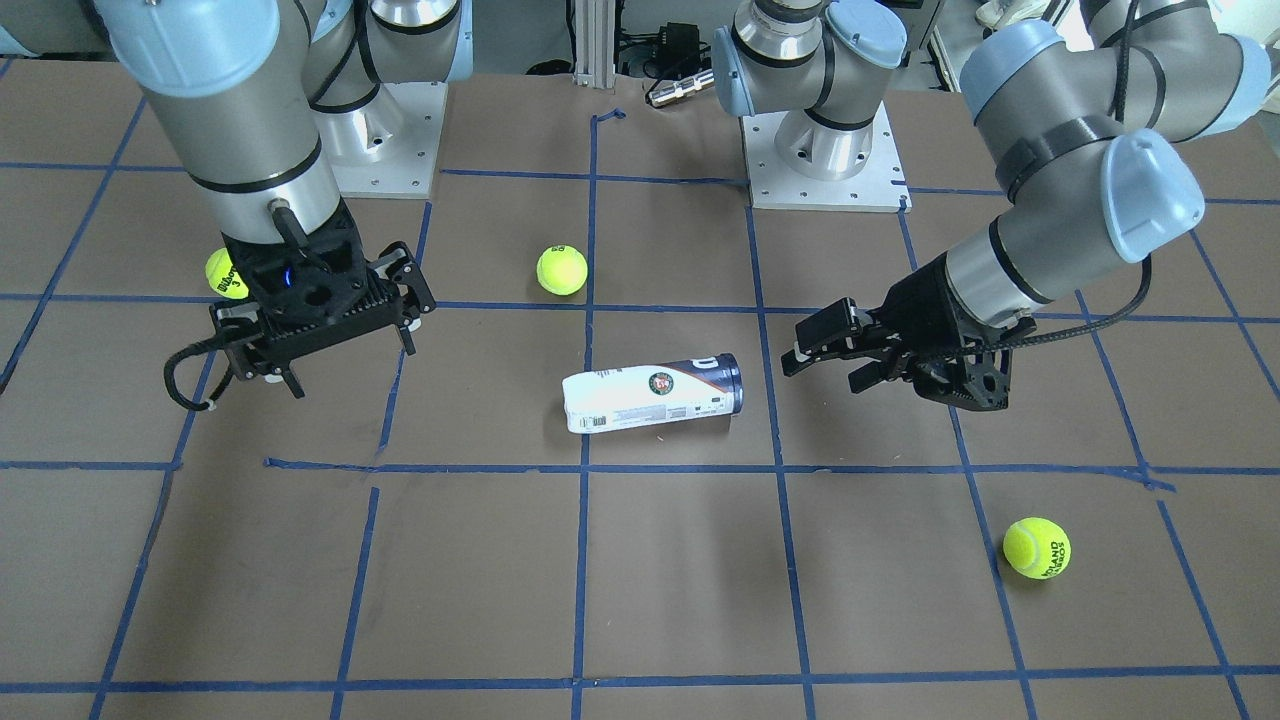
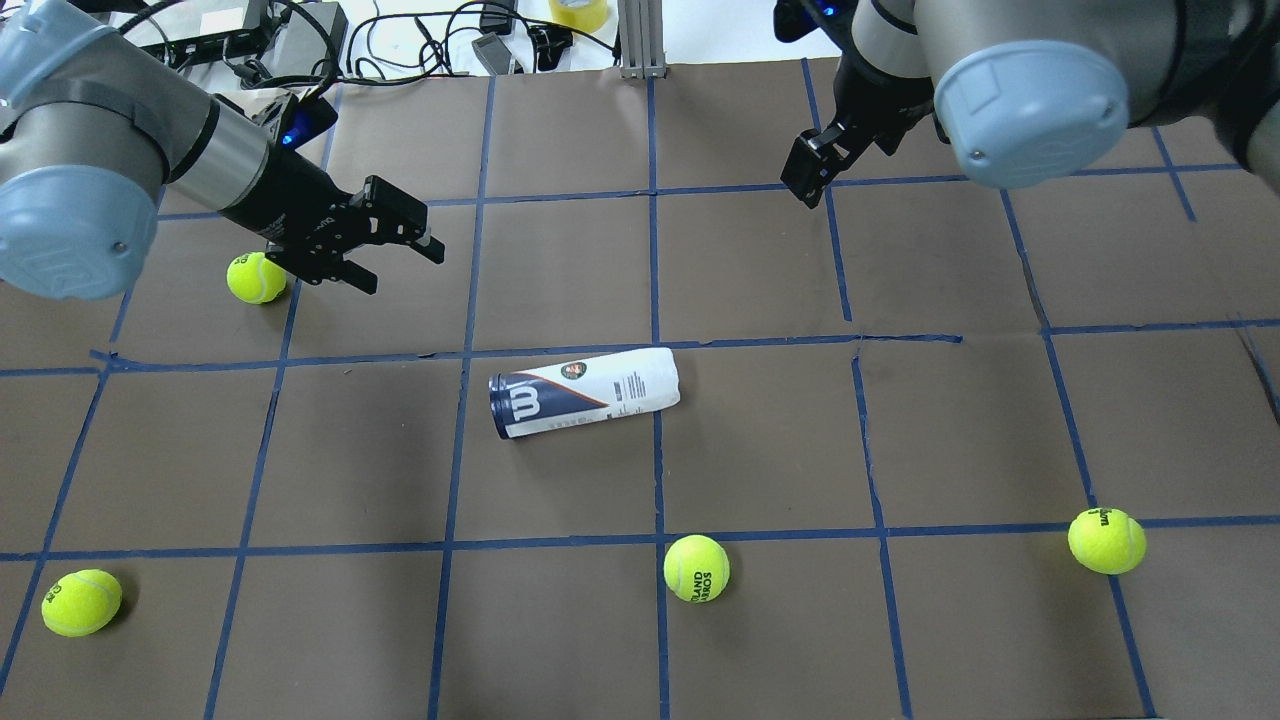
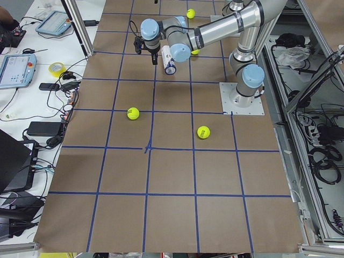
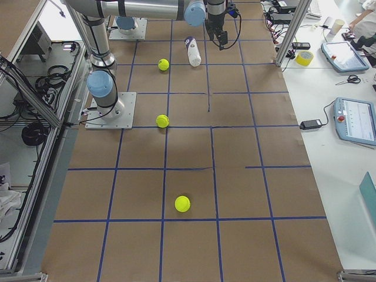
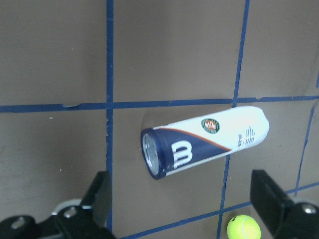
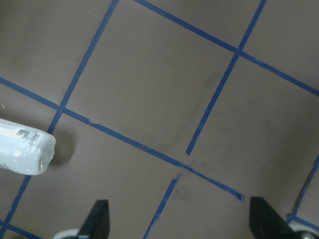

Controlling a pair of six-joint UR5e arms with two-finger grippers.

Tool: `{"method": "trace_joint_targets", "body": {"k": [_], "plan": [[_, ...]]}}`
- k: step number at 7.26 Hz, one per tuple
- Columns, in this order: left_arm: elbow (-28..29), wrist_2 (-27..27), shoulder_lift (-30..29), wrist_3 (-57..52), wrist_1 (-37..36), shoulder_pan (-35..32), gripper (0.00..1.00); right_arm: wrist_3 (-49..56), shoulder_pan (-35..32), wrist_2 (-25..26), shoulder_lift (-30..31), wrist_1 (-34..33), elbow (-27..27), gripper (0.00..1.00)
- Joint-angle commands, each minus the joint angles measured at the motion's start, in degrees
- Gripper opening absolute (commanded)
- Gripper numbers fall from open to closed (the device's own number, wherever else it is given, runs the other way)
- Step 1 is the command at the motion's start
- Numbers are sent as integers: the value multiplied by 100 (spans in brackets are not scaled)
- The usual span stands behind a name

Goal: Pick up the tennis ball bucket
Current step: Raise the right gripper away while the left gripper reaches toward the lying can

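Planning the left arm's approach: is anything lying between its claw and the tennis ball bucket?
Nothing visible. Only bare table separates the left claw from the tennis ball bucket; the nearest tennis ball sits beyond the claw, off that path.

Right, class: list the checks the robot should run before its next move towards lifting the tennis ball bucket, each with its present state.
1. The tennis ball bucket lies free on its side: ok.
2. Left gripper open: ok.
3. Right gripper open: ok.
4. A gripper around the bucket: not ok, both stand apart from it.
5. Nearest tennis ball apart from the bucket: ok.
6. Bucket empty: cannot tell.
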State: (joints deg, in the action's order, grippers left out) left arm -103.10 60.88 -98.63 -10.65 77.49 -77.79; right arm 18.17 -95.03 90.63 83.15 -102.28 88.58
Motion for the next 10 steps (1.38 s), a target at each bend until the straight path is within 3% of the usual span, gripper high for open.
{"method": "trace_joint_targets", "body": {"k": [1,4,7,8,10], "plan": [[-280,-503,-191,-16,-6,0,100,-1083,11,113,323,628,-16,100],[-622,-647,-200,-8,46,0,100,-1596,20,420,473,1532,-16,100],[-1061,-743,-209,-8,29,0,100,-1712,38,342,456,1457,-16,100],[-1168,-1031,-279,1,11,0,100,-1702,38,342,447,1422,-16,100],[-1178,-1051,-437,-8,-24,0,100,-1702,38,342,430,1360,1,100]]}}
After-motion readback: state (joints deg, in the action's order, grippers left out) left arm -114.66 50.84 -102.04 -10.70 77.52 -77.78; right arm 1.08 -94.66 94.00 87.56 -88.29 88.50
